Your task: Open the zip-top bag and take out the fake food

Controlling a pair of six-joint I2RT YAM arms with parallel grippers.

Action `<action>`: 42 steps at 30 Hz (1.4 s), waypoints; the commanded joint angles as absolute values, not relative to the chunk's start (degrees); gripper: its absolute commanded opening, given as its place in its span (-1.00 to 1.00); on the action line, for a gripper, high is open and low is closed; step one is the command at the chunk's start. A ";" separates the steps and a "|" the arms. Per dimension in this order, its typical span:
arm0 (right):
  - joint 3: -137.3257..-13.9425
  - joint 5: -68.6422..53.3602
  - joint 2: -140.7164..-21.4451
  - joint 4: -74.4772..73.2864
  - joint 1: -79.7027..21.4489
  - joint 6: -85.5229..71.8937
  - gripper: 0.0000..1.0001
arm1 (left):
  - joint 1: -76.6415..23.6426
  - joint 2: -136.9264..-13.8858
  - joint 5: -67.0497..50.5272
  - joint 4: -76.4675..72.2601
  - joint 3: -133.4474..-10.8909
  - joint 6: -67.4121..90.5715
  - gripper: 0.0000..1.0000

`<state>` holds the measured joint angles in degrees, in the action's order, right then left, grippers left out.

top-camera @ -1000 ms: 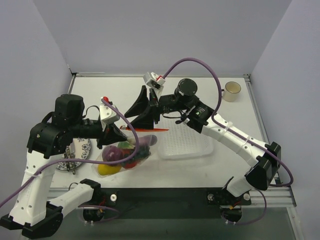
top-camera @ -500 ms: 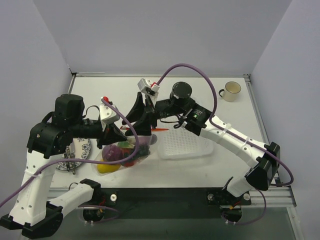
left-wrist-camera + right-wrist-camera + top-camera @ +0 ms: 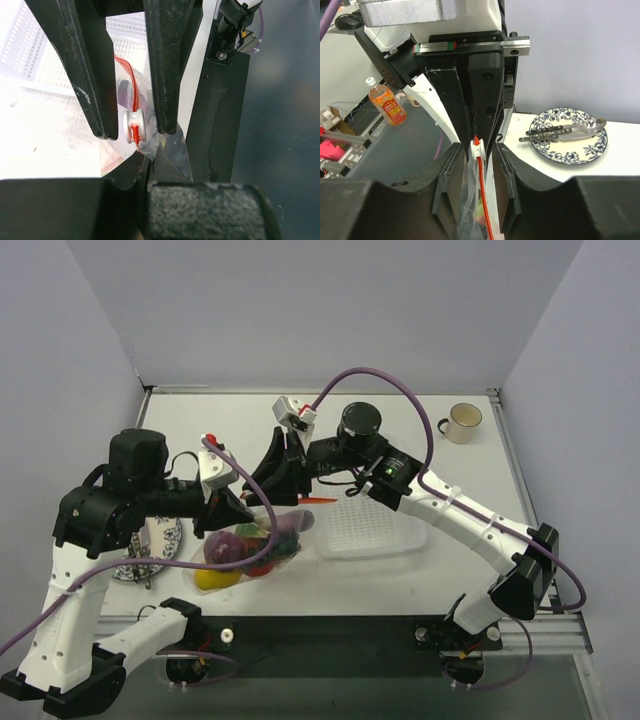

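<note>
Straddling the zip-top bag [image 3: 125,92] slider [image 3: 134,126], right gripper [image 3: 136,131] stands slightly parted.

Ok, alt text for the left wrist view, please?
The right arm's two black fingers straddle the white slider on the red zip of a clear bag, close to it. The left arm's own fingers, blurred in front, pinch the bag; a white basket lies behind.

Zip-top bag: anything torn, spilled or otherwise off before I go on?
Nothing stands out. The zip-top bag is pinched at its zip end by the left gripper, crumpled but not visibly torn, and the fake food seems all inside. The right gripper straddles the white slider squarely.
</note>
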<state>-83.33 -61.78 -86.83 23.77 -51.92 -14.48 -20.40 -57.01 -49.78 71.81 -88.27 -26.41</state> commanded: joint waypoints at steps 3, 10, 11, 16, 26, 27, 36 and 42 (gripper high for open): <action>-85.96 -62.40 -87.19 27.77 -52.29 -13.97 -0.60 | -20.30 -56.07 -52.03 70.14 -89.47 -27.16 -1.00; -85.61 -62.14 -86.75 27.51 -51.86 -13.54 -0.92 | -20.30 -55.81 -51.85 70.31 -89.56 -27.33 -1.00; -85.61 -61.96 -86.57 27.51 -51.42 -13.54 -0.94 | -20.30 -55.72 -51.77 70.31 -89.91 -27.33 -1.00; -83.50 -61.44 -85.43 26.99 -48.96 -13.27 -0.99 | -20.30 -56.07 -50.98 71.36 -92.72 -27.68 -1.00; -79.28 -61.00 -84.11 25.49 -44.39 -12.48 -0.99 | -20.30 -57.65 -51.59 72.95 -99.84 -27.69 -1.00; -79.10 -61.00 -84.02 25.31 -44.30 -12.22 -0.99 | -20.30 -57.83 -51.33 73.04 -99.93 -27.77 -1.00; -79.97 -60.99 -83.49 25.22 -42.89 -12.83 -0.99 | -20.39 -57.48 -49.30 71.28 -93.26 -29.10 -0.99; -84.90 -61.79 -86.92 26.81 -44.29 -16.26 -1.00 | -20.39 -58.10 -48.43 68.73 -90.53 -26.46 -0.19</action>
<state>-80.40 -62.43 -85.76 23.88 -45.10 -15.40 -20.43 -59.59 -46.52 69.97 -90.59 -27.77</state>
